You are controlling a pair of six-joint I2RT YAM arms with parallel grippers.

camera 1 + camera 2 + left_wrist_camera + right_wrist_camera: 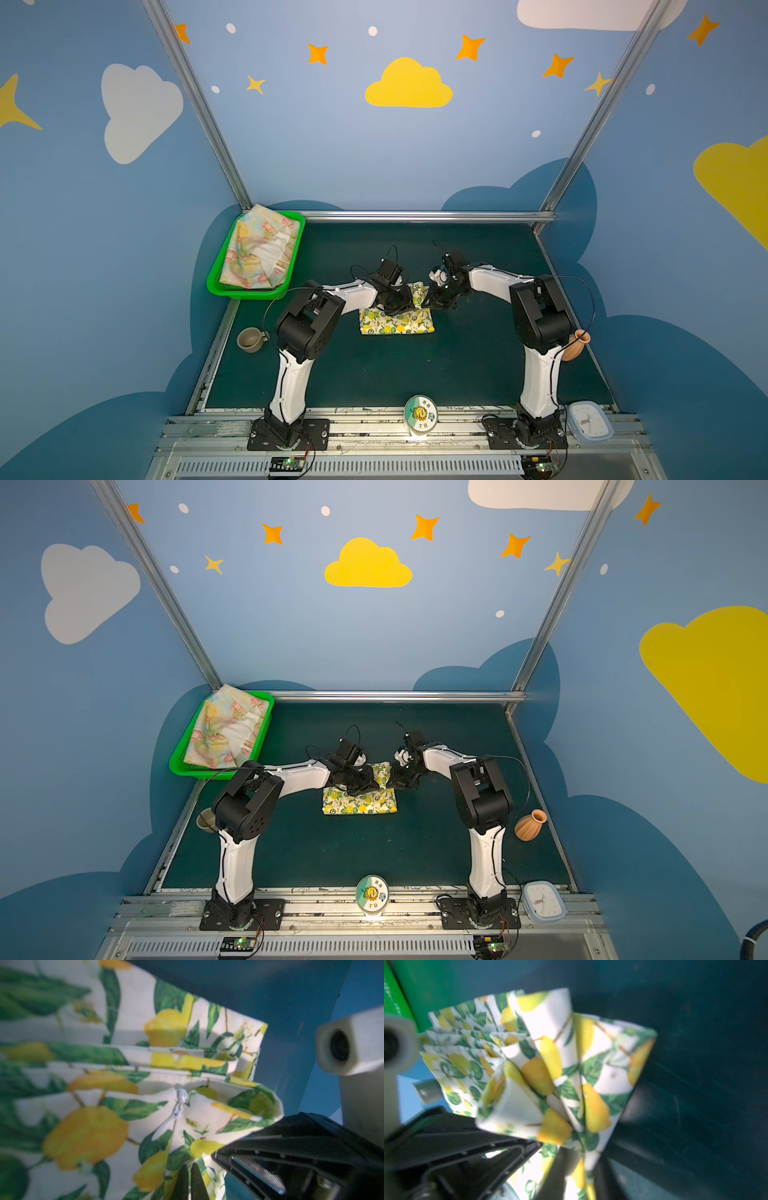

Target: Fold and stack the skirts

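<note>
**A:** Which step are you on?

**B:** I'd say the second fold of the lemon skirt (pixel 397 323). It lies mid-desk as a folded rectangle. My left pincer (pixel 188 1176) is clamped on its far edge near the zip pull, and my right pincer (pixel 579 1169) is still closing on the far right corner, which is lifted. The right wrist view is blurred, so I can't tell how many layers it holds.

**A:** And the other one?

**B:** The floral skirt (pixel 259 249) sits crumpled in the green basket (pixel 216 286) at the far left corner, untouched.

**A:** Next move?

**B:** Probably carry both pincers toward me together, level, so the edge lands square.

**A:** Surroundings?

**B:** The dark green desk (pixel 457 365) is flat and matte. A mug (pixel 250 338) and a vase (pixel 575 345) stand well apart at its sides. The blue walls (pixel 374 158) have painted clouds and stars.
</note>
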